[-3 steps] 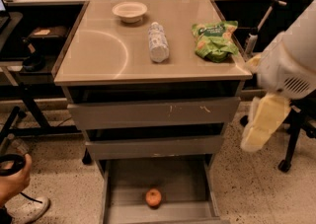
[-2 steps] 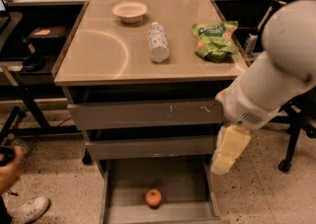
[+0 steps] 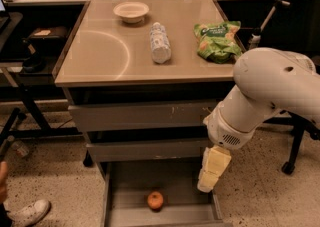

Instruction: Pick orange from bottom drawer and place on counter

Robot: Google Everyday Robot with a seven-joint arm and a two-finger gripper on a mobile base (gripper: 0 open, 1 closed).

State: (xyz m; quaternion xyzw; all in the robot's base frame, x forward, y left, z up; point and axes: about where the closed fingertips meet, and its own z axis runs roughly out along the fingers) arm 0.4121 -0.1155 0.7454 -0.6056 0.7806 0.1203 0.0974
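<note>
I see the orange (image 3: 155,200) on the floor of the open bottom drawer (image 3: 150,178), left of and below my gripper (image 3: 214,173), which hangs over the drawer's right side; open or closed, I cannot tell.

My gripper (image 3: 207,184) hangs over the right wall of the open bottom drawer (image 3: 130,183). The floor lies bare all around the orange (image 3: 155,200), with open room above. On the counter (image 3: 95,63), the bowl (image 3: 131,11), bottle (image 3: 160,42) and green bag (image 3: 217,40) block the far and right parts. The near left is free.
</note>
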